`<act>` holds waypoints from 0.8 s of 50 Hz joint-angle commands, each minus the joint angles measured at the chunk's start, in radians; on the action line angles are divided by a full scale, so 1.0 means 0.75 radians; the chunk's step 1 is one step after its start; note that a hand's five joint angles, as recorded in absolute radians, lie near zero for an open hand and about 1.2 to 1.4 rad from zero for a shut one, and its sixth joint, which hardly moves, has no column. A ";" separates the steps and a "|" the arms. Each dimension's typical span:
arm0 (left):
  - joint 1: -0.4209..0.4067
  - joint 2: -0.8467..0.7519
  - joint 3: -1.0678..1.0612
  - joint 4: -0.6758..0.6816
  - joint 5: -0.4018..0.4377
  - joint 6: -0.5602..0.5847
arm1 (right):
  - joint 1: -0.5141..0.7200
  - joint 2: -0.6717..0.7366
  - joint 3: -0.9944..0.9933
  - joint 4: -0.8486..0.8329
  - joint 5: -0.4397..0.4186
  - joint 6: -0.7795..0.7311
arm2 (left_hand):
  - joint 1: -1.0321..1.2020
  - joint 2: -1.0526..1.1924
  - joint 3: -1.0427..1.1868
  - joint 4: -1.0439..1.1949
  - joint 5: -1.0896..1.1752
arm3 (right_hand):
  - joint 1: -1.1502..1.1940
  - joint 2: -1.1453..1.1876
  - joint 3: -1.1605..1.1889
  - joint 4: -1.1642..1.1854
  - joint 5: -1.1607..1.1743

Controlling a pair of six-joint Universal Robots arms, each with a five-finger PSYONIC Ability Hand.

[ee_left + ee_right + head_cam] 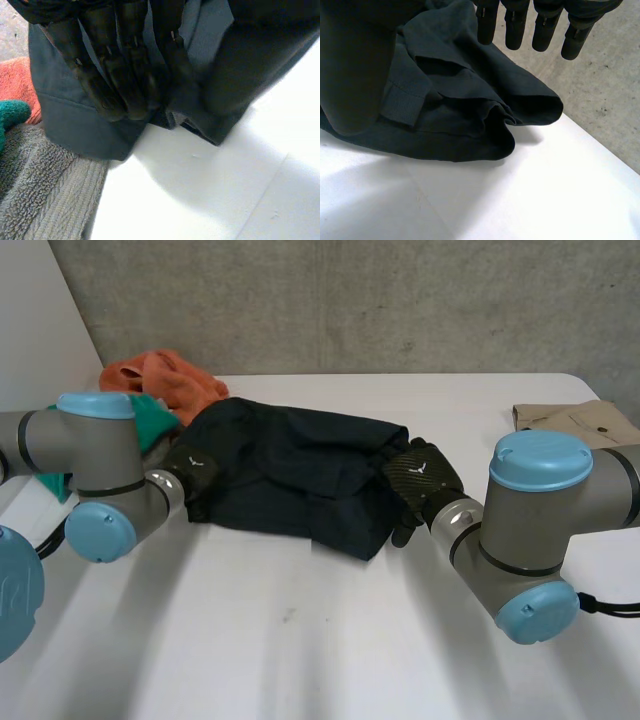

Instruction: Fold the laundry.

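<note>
A dark navy garment point(290, 475) lies crumpled across the middle of the white table point(300, 640). My left hand point(190, 468) is at its left edge. In the left wrist view that hand point(120, 65) has its fingers curled down into the dark cloth point(80, 130), pinching a fold at the edge. My right hand point(420, 485) rests at the garment's right end. Seen from the right wrist, its fingers point(515, 25) are straight and hang just above the cloth point(450, 95), holding nothing. A hemmed opening of the garment lies under those fingertips.
An orange cloth point(165, 380) and a green cloth point(150, 420) are heaped behind my left arm, with a grey towel point(45, 185) beside them. A beige folded garment point(575, 420) lies at the far right edge. A concrete wall stands behind the table.
</note>
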State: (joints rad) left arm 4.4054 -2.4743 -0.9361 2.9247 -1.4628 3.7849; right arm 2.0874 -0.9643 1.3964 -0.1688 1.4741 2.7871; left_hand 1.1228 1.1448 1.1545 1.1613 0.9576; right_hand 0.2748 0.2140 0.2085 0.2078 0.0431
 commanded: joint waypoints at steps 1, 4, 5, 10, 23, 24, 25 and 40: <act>0.008 0.073 0.025 0.015 -0.017 0.003 | -0.006 -0.007 -0.001 0.000 -0.002 0.002 | 0.365 0.335 0.322 0.313 0.352 | -0.134 -0.053 -0.045 -0.044 -0.058; 0.004 0.241 0.029 0.121 -0.021 -0.033 | -0.016 -0.017 -0.005 0.000 -0.006 0.008 | 0.365 0.335 0.322 0.313 0.352 | -0.134 -0.053 -0.045 -0.044 -0.058; 0.000 0.330 0.035 0.206 -0.027 -0.062 | -0.022 -0.021 -0.007 0.000 -0.008 0.008 | 0.365 0.335 0.322 0.313 0.352 | -0.134 -0.053 -0.045 -0.044 -0.058; -0.024 0.474 0.125 0.487 -0.052 -0.160 | -0.030 -0.021 -0.013 0.006 -0.008 0.023 | 0.365 0.335 0.322 0.313 0.352 | -0.134 -0.053 -0.045 -0.044 -0.058; -0.235 0.313 0.512 0.302 0.165 -0.549 | -0.038 -0.034 -0.007 0.008 -0.008 0.037 | 0.365 0.335 0.322 0.313 0.352 | -0.134 -0.053 -0.045 -0.044 -0.058; -0.253 0.297 0.506 0.285 0.199 -0.575 | -0.040 -0.034 -0.007 0.008 -0.006 0.039 | 0.365 0.335 0.322 0.313 0.352 | -0.134 -0.053 -0.045 -0.044 -0.058; -0.286 0.262 0.481 0.259 0.266 -0.624 | -0.044 -0.034 -0.007 0.006 -0.002 0.041 | 0.365 0.335 0.322 0.313 0.352 | -0.134 -0.053 -0.045 -0.044 -0.058; -0.523 0.020 0.377 0.228 0.220 -0.614 | -0.169 -0.038 -0.044 -0.006 0.096 0.104 | -1.264 -1.294 -1.307 -1.316 -1.277 | -0.134 -0.053 -0.045 -0.044 -0.058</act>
State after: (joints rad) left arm 4.0581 -2.4460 -0.6453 3.0989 -1.1977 3.2746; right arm 2.0012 -0.9896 1.3752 -0.1706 1.5115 2.8462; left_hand 0.5104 0.5820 0.5864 0.5779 0.4037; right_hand 0.2748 0.2140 0.2085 0.2078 0.0431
